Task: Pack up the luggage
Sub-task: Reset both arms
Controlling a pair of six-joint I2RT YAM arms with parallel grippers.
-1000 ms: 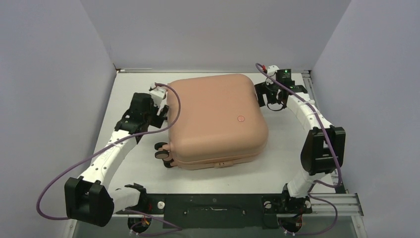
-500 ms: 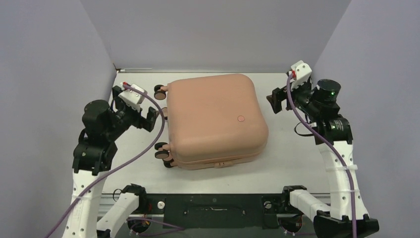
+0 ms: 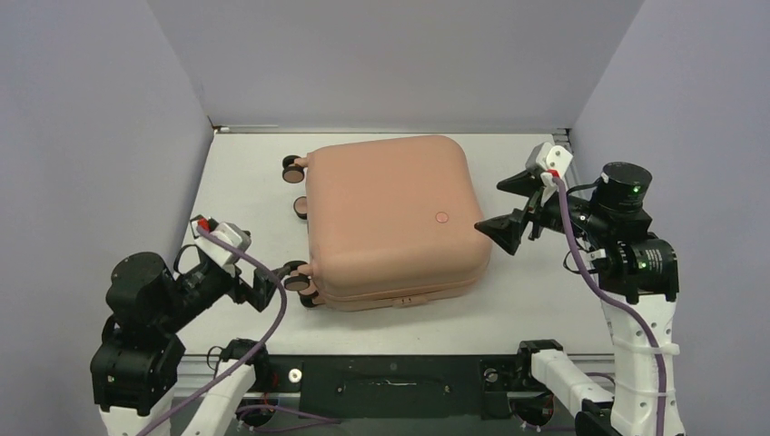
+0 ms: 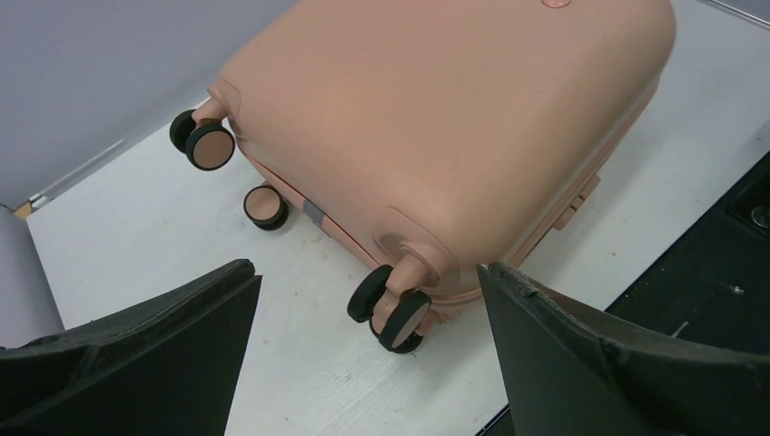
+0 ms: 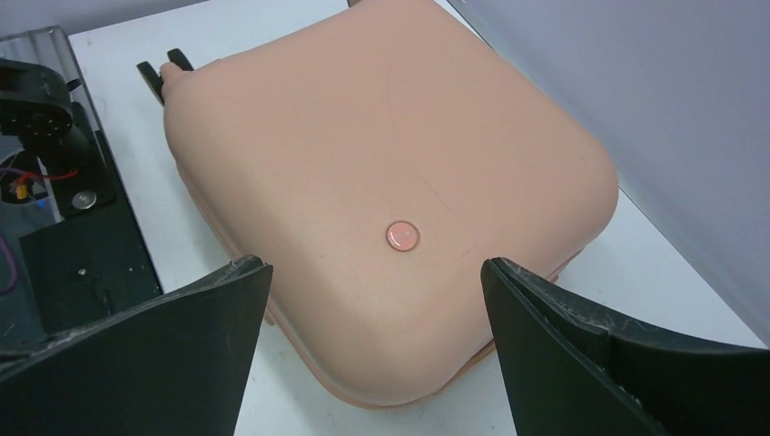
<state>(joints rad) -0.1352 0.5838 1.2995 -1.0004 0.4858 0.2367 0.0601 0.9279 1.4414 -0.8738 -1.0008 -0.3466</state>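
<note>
Luggage [image 3: 390, 218] lies shut and flat in the middle of the surface [image 3: 245, 182], caster wheels [image 3: 296, 282] toward the left edge, logo dot [image 3: 442, 217] facing up. Left pincer [image 3: 258, 287] hovers spread just beside the wheels nearest the near edge, pinching nothing. Right pincer [image 3: 507, 207] hangs spread near the case's right side, pinching nothing.

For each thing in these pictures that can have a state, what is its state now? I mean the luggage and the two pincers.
luggage: closed, lying flat on the table, wheels toward the left arm's side.
left pincer: open, holds nothing.
right pincer: open, holds nothing.
</note>
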